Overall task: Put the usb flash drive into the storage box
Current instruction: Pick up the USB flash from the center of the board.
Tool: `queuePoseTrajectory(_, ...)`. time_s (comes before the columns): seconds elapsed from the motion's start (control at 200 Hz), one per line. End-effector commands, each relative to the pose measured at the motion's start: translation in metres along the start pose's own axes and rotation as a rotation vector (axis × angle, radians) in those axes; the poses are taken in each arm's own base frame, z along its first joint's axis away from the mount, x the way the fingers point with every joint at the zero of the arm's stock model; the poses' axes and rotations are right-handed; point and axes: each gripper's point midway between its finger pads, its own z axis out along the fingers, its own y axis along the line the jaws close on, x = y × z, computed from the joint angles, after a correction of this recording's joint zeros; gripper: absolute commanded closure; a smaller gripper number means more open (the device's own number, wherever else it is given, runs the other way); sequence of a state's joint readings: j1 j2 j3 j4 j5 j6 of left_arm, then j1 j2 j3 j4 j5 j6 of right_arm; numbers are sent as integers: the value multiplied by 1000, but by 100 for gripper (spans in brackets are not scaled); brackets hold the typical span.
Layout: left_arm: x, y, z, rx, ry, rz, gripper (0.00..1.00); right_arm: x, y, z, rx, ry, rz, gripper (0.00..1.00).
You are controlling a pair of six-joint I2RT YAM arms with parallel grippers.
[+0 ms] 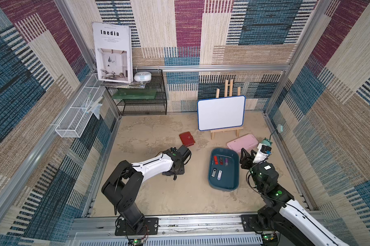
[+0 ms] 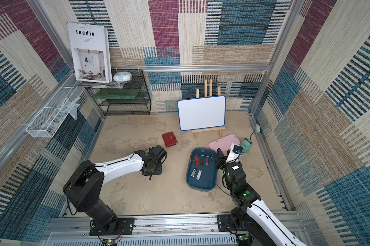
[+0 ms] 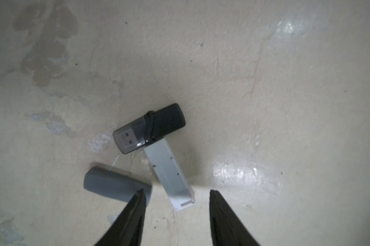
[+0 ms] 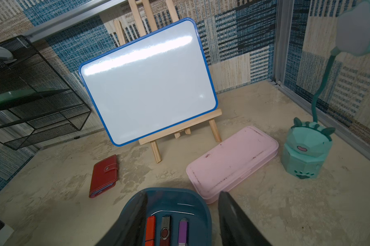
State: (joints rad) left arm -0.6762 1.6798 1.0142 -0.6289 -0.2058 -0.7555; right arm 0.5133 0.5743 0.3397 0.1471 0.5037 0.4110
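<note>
Left hand (image 3: pixel 176 190) open, empty, over white usb flash drive (image 3: pixel 169 174); right hand (image 4: pixel 183 191) likewise by storage box (image 4: pixel 179 199)

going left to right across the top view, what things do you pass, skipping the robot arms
white wire basket → black mesh shelf → red wallet → storage box → green lamp. Left out, since they overlap the box: whiteboard, pink case.

Soft even overhead light in both top views, wide-angle bowing at edges, bright glare streak across whiteboard (image 4: pixel 148 85), shiny patches on surface (image 3: pixel 239 172), dimmer left wrist view, near rim of storage box (image 4: pixel 179 190) slightly blurred
</note>
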Motion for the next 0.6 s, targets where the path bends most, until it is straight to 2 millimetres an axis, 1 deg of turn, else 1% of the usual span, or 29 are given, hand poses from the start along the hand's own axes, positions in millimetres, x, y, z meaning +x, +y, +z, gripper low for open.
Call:
queuePoseTrajectory(0.0, -2, -3, 6, 13, 8, 5, 47, -4, 1, 0, -3, -18, 13, 42)
queuePoseTrajectory(0.07, -3, -4, 10, 12, 20, 14, 48, -3, 1, 1, -3, -18, 13, 42)
queuePoseTrajectory(0.265, 0, 3, 20, -9, 41, 11, 49, -1, 2, 3, -5, -7, 7, 42)
queuePoseTrajectory(0.396, 3, 2, 26, -1, 56, 8, 52, 0, 2, 3, -3, -5, 6, 42)
queuePoseTrajectory(0.526, 8, 2, 33, -6, 76, 16, 58, -1, 2, 3, -5, -7, 6, 42)
queuePoseTrajectory(0.591, 11, 3, 35, -7, 85, 20, 64, -1, 2, 3, -3, -6, 5, 42)
